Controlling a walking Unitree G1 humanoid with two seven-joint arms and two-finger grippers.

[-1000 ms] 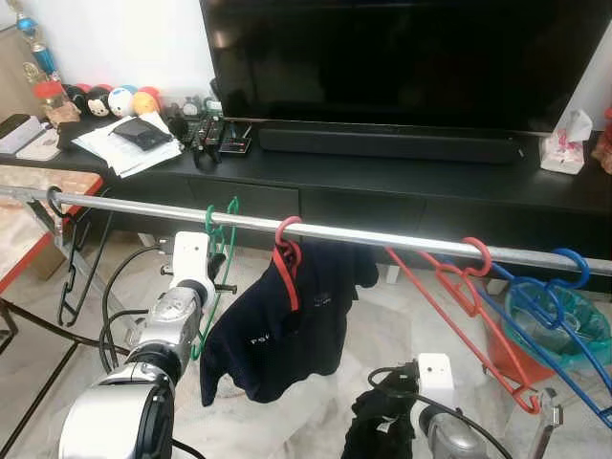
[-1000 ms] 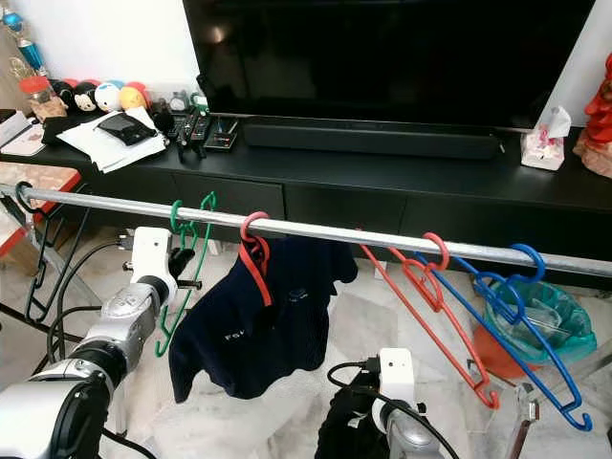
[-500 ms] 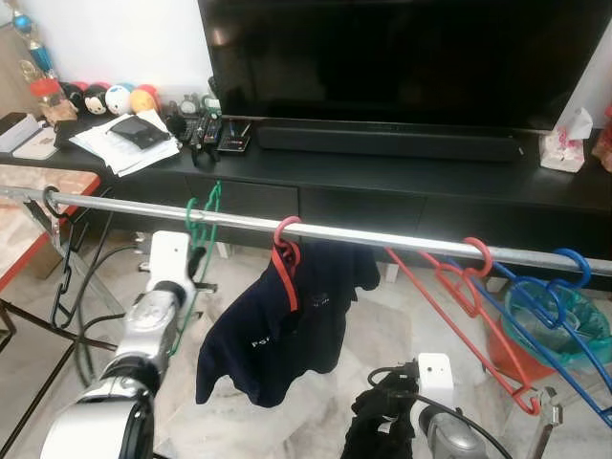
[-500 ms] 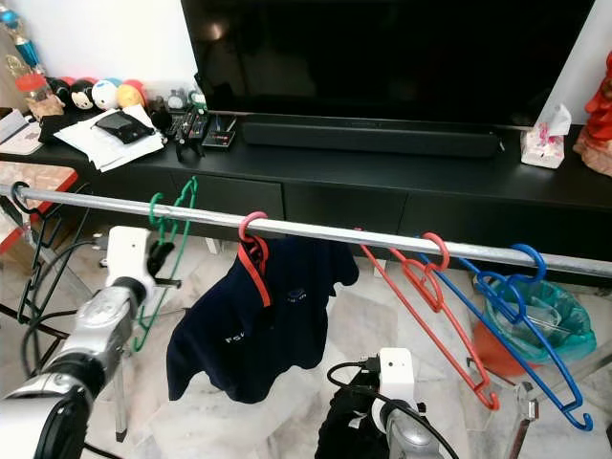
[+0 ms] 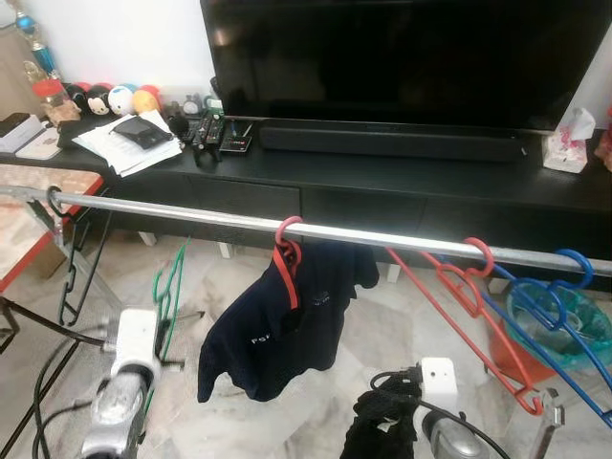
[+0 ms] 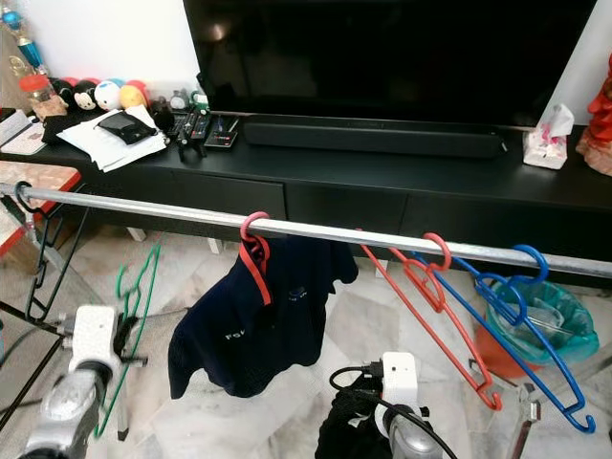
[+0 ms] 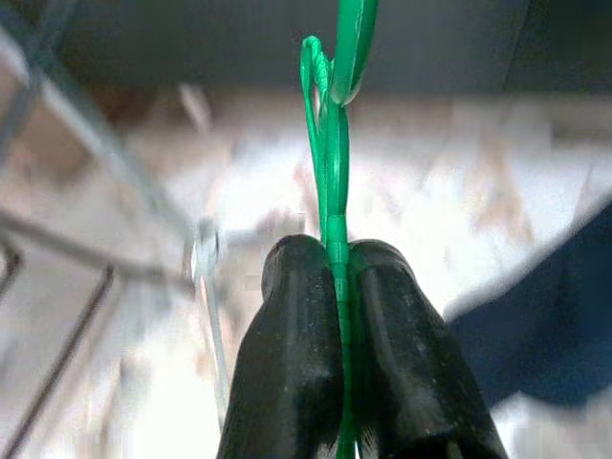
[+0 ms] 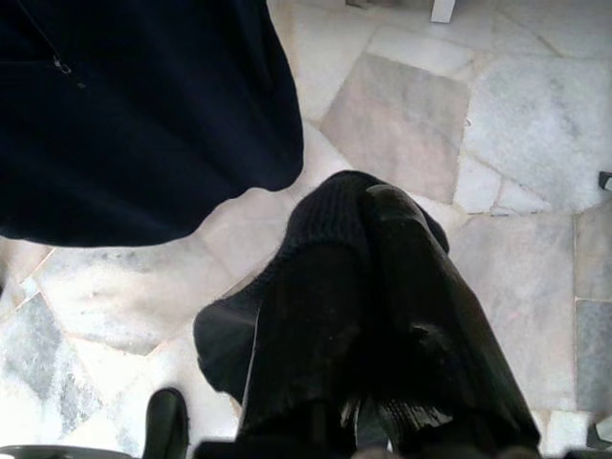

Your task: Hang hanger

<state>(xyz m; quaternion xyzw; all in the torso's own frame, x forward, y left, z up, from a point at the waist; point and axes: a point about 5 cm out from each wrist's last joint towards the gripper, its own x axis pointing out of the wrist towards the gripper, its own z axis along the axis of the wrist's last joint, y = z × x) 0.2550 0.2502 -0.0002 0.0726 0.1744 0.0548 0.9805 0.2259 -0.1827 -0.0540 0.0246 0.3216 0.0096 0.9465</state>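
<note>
Left end effector pinches one green hanger below the rail; right end effector pinches dark cloth. Shirt lettering unreadable.

Television above soundbar; tissue box at the side.

Rail: bare metal tube, polished, bright glare.
Green hanger: smooth glossy plastic.
Red hanger: plastic, slight sheen.
Dark garment: navy cloth, matt.
Floor: polished marble tiles, veined.
Left gripper fingers: black, rubbery satin.
TV counter: black, semi-gloss.
</note>
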